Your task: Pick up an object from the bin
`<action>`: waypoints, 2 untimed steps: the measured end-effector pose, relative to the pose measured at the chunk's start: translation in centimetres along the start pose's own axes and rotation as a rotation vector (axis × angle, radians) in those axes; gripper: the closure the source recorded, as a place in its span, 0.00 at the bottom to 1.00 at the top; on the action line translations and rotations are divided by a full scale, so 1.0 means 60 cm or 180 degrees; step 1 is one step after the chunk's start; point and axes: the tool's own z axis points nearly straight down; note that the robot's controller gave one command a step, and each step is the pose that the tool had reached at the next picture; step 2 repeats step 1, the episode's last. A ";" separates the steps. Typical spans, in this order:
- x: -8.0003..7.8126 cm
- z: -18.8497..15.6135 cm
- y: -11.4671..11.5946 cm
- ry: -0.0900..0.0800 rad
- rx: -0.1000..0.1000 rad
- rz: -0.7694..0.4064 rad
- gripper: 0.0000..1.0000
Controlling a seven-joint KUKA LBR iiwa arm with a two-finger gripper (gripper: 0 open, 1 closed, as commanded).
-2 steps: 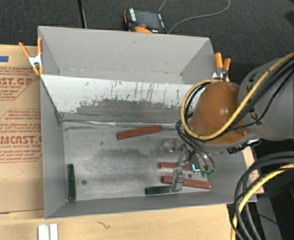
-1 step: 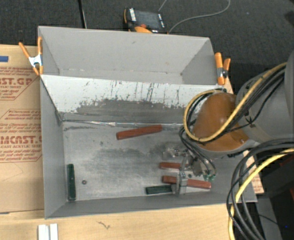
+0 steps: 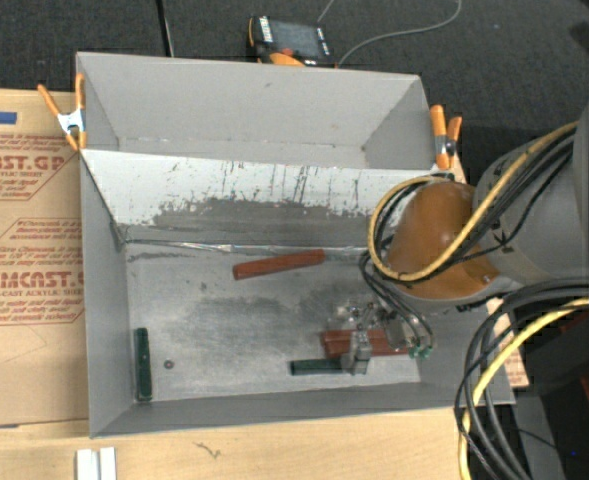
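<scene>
Cam view: looking down into grey metal bin [image 3: 104, 268], w/ arm coming in from the right. Spotting gripper [image 3: 357, 343] sitting low over a small red-brown block [image 3: 332, 342], block lying directly beneath gripper & partly covered by it. Trying to read the grip as open vs closed: can't tell, too much wrist & cabling in the way.

Noting a dark green flat bar [image 3: 316, 367] lying just left of gripper, slightly toward the cam, close beside the block; touching or not, can't tell. Seeing a long red-brown stick [image 3: 279, 264] up-left of gripper, apart from it, & a second dark green bar [image 3: 142, 364] far left of gripper, well apart.

Judging step in hand as prob. settling onto that block, going by its spot right under gripper. For doing it well:
- keeping gripper centred on block, across its narrow side
- avoiding snagging the flat bar alongside
- easing down w/o ramming bin floor
- squeezing firmly, then lifting straight up
- watching for block slipping or twisting out
</scene>
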 end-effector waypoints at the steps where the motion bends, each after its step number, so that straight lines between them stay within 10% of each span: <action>1: -0.014 -0.248 -0.002 -0.0038 0.0002 0.0162 1.00; 2: -0.014 -0.248 -0.002 -0.0038 0.0002 0.0162 1.00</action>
